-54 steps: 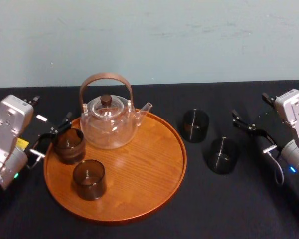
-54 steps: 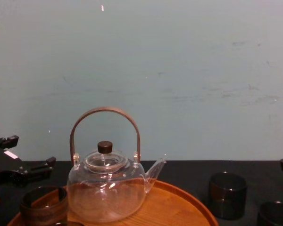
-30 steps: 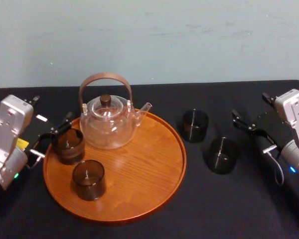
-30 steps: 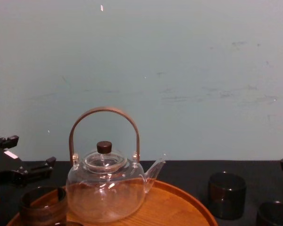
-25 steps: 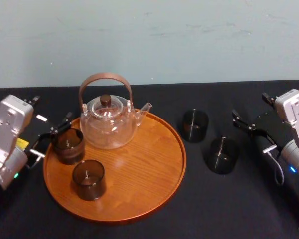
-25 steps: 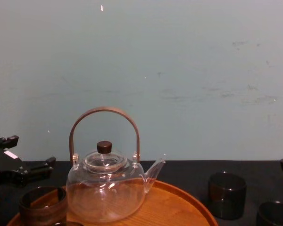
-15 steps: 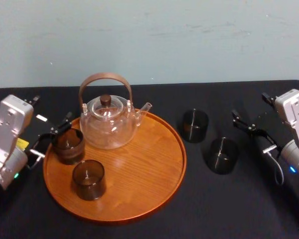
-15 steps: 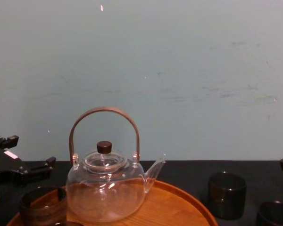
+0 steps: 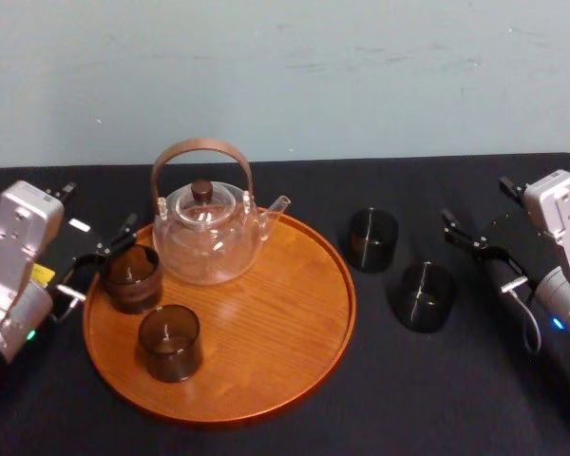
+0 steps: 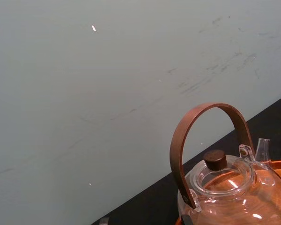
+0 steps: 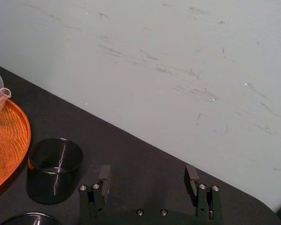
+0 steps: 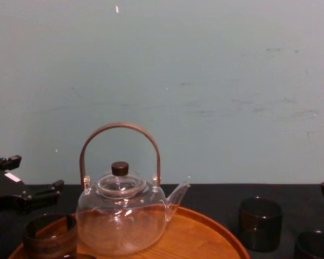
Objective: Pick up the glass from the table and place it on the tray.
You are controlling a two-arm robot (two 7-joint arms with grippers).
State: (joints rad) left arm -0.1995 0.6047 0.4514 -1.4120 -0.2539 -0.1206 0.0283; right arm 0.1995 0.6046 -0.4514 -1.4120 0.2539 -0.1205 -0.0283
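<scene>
The head view takes in four squat, dark, cylindrical glasses. The rear tray glass (image 9: pixel 130 277) and front tray glass (image 9: pixel 170 342) stand on the round wooden tray (image 9: pixel 275 328) beside a clear teapot (image 9: pixel 207 239) with an arched wooden handle. The rear worktop glass (image 9: pixel 373 239) and front worktop glass (image 9: pixel 423 296) stand on the matte black worktop (image 9: pixel 437 389), right of the tray.

The right wrist view adds the right tool (image 11: pixel 147 176), spread wide and empty, facing the wall, with the rear worktop glass (image 11: pixel 54 168) off to its left.

The left tool (image 9: pixel 100 211), also spread and empty, sits at the tray's left rim, seemingly just clear of the rear tray glass.
</scene>
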